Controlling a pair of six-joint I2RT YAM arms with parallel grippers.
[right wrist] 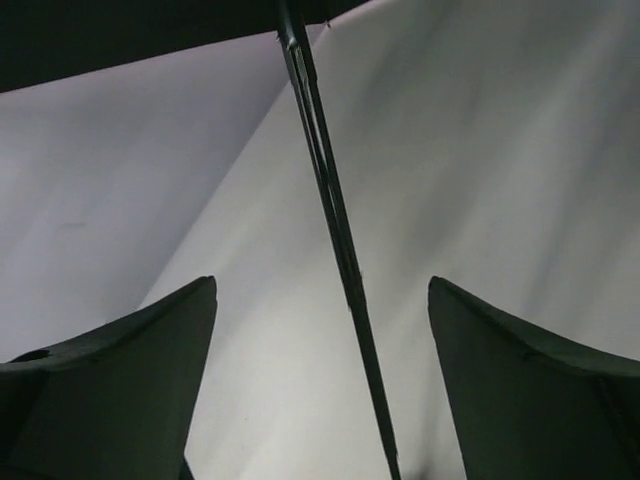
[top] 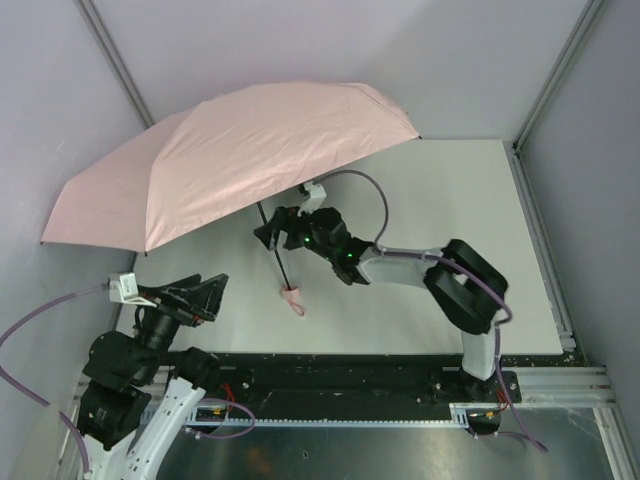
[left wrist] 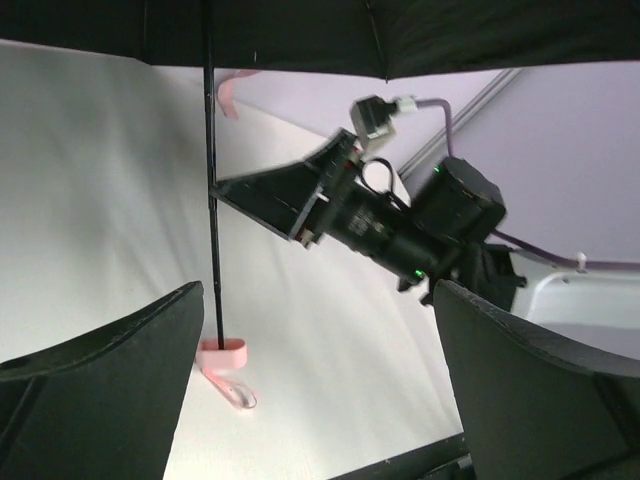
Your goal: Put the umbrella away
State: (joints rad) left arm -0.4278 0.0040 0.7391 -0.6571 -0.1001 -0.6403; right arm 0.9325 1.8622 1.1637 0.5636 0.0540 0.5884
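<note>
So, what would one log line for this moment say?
umbrella: open, handle on table | right hand: open, shaft between fingers | left hand: open, holding nothing

The white table (top: 450, 200) carries one item, the umbrella (top: 240, 150), which stands on its pink handle (top: 290, 292). The loop strap (top: 298, 306) lies flat on the surface beside the handle. The contact point is just nearward of the right gripper (top: 270, 232) and to the right of the left gripper (top: 213, 290).
</note>
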